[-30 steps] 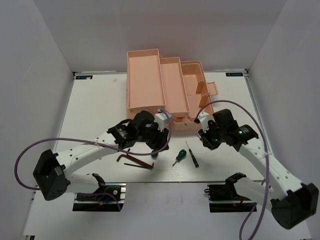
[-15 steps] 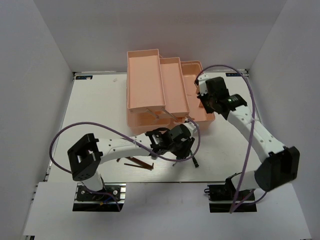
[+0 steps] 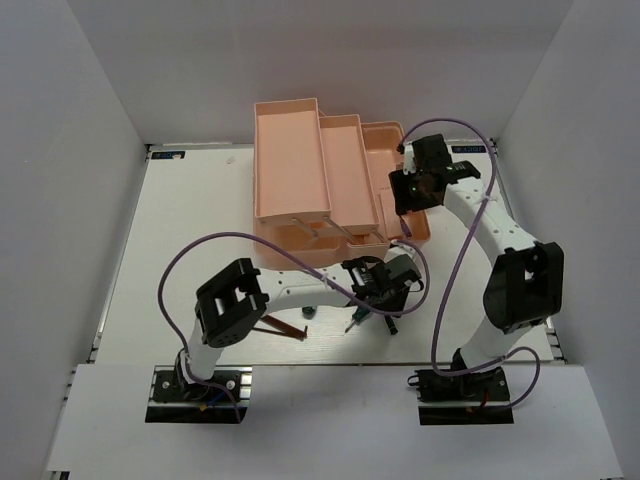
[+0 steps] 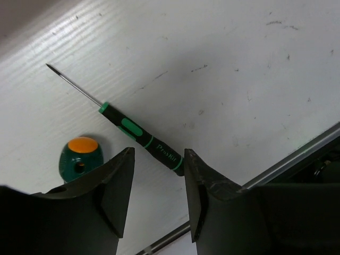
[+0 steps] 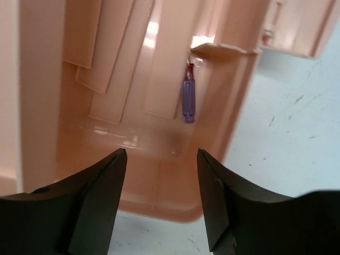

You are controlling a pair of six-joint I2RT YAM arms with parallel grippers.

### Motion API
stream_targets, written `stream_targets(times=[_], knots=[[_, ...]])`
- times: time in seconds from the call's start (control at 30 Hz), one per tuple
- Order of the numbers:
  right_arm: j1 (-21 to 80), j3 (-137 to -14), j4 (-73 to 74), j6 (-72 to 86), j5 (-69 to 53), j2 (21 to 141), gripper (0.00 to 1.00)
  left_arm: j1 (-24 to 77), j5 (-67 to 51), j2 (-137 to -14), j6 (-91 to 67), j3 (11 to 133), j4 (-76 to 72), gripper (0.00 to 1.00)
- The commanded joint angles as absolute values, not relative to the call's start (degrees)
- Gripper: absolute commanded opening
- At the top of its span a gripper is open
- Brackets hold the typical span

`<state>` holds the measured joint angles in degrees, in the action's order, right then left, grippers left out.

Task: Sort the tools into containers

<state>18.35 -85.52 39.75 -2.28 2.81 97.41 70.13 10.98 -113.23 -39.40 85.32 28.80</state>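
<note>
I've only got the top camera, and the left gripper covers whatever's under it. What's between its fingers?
Observer: The thin dark-and-green screwdriver lies flat on the table. The left gripper is open, with a finger on either side of the handle's end.
Operator: Is the right gripper carrying anything?
Observer: No, it hangs open and empty over the toolbox, where the blue screwdriver lies inside.

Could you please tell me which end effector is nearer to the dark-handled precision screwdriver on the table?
Left. The left end effector hangs directly above the dark-handled precision screwdriver; the right end effector is away over the pink toolbox.
</note>
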Motion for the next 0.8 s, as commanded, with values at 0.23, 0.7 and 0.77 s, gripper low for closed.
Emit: stream_targets(times=[0.23, 0.7, 0.77], knots=[[9.0, -72.9, 34.0, 3.3, -1.7, 83.1, 0.61, 73.6, 15.4, -118.4, -49.9, 94.5, 42.3, 0.5], [-1.2, -62.3, 32.1, 4.9, -13.5, 75.6, 0.61, 74.7, 18.0, -126.9, -54.7, 99.7, 46.7, 0.5], [-1.8, -60.9, 32.1, 4.7, -14.2, 74.4, 0.61, 74.7, 18.0, -127.5, -54.7, 99.7, 46.7, 0.5]])
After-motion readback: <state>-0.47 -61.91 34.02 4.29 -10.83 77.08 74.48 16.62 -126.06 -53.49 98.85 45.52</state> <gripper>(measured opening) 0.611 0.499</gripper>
